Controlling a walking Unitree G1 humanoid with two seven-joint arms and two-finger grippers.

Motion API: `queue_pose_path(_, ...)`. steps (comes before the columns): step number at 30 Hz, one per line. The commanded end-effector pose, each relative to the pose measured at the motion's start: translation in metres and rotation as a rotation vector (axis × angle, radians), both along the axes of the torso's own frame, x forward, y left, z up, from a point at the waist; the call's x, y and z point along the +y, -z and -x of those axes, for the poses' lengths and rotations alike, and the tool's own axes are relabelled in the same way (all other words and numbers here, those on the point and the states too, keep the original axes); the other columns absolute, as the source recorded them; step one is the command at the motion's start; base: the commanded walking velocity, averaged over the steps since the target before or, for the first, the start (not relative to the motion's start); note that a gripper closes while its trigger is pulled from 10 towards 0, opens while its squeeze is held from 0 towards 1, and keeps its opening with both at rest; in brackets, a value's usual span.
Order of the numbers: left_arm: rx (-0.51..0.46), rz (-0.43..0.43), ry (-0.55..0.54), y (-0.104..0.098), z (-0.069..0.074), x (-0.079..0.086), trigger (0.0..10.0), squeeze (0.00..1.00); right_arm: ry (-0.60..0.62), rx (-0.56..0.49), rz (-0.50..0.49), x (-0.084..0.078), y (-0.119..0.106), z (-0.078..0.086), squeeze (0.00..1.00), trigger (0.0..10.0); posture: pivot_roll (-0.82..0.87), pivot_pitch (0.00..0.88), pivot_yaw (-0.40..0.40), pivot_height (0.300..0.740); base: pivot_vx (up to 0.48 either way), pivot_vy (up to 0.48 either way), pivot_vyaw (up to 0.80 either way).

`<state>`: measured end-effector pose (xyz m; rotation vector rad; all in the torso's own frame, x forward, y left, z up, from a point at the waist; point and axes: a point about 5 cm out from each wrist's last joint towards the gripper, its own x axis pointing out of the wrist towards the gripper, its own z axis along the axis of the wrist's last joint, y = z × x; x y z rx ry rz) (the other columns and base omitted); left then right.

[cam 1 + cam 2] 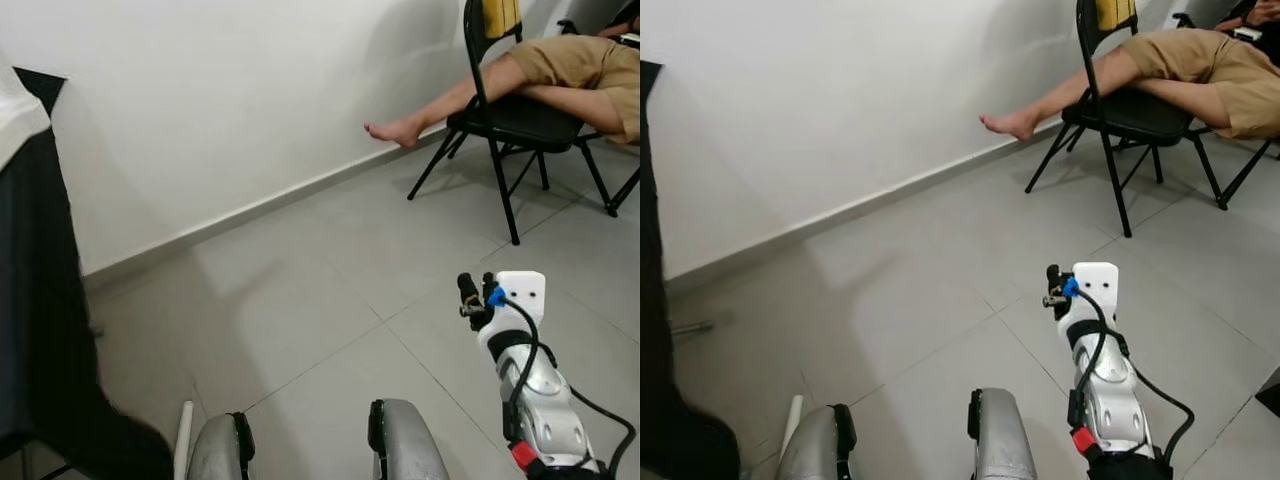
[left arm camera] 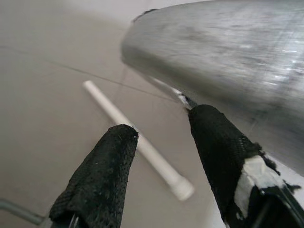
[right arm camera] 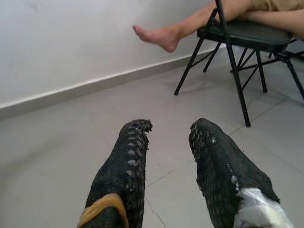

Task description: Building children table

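Lying on the grey tiled floor, a white table leg is seen just beside the robot's silver body, with both grippers empty.

The left gripper is held low above the white table leg, its two black fingers spread apart with nothing between them. The right gripper is raised over the bare floor and aimed toward the white wall; its fingers are likewise parted and nothing is gripped. A black folding chair stands near the wall, and a person's bare legs are stretched across it.
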<state>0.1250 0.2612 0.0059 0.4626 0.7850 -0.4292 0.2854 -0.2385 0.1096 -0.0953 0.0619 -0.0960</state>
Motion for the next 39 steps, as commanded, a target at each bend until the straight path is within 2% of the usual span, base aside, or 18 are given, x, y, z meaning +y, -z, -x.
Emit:
queue_pose_path(1,-0.006,-0.032,-0.031,0.005,0.004,0.004,10.0,0.0,-0.006,0.022,0.014,-0.002,0.007,0.004,0.0,10.0,0.08,0.147,0.0,0.515,0.0,0.0,0.0)
queue_pose_path(5,-0.032,-0.049,-0.069,0.01,0.003,0.005,10.0,0.0,-0.009,0.035,0.022,-0.004,0.01,0.006,0.0,10.0,0.08,0.153,-0.002,0.505,0.0,0.0,0.0)
queue_pose_path(12,0.029,-0.033,-0.113,0.026,0.012,0.001,10.0,0.0,-0.027,0.051,0.03,-0.007,0.012,0.008,0.0,10.0,0.07,0.167,-0.018,0.48,0.0,0.0,0.0)
queue_pose_path(19,0.061,-0.093,-0.139,0.039,0.016,0.005,10.0,0.0,-0.05,0.078,0.033,-0.01,0.018,0.008,0.0,10.0,0.06,0.177,-0.027,0.465,0.0,0.0,0.0)
queue_pose_path(23,0.068,-0.153,-0.177,0.048,0.018,0.01,10.0,0.0,-0.053,0.122,0.04,-0.018,0.028,0.011,0.0,10.0,0.06,0.192,-0.035,0.445,0.0,0.0,0.0)
queue_pose_path(32,0.044,-0.189,-0.212,0.051,0.012,0.013,10.0,0.0,-0.055,0.15,0.041,-0.023,0.033,0.013,0.0,10.0,0.06,0.215,-0.038,0.42,0.0,0.0,0.0)
queue_pose_path(39,0.045,-0.215,-0.195,0.055,0.011,0.014,10.0,0.0,-0.082,0.177,0.038,-0.023,0.037,0.011,0.0,10.0,0.05,0.257,-0.052,0.395,0.0,0.0,0.0)
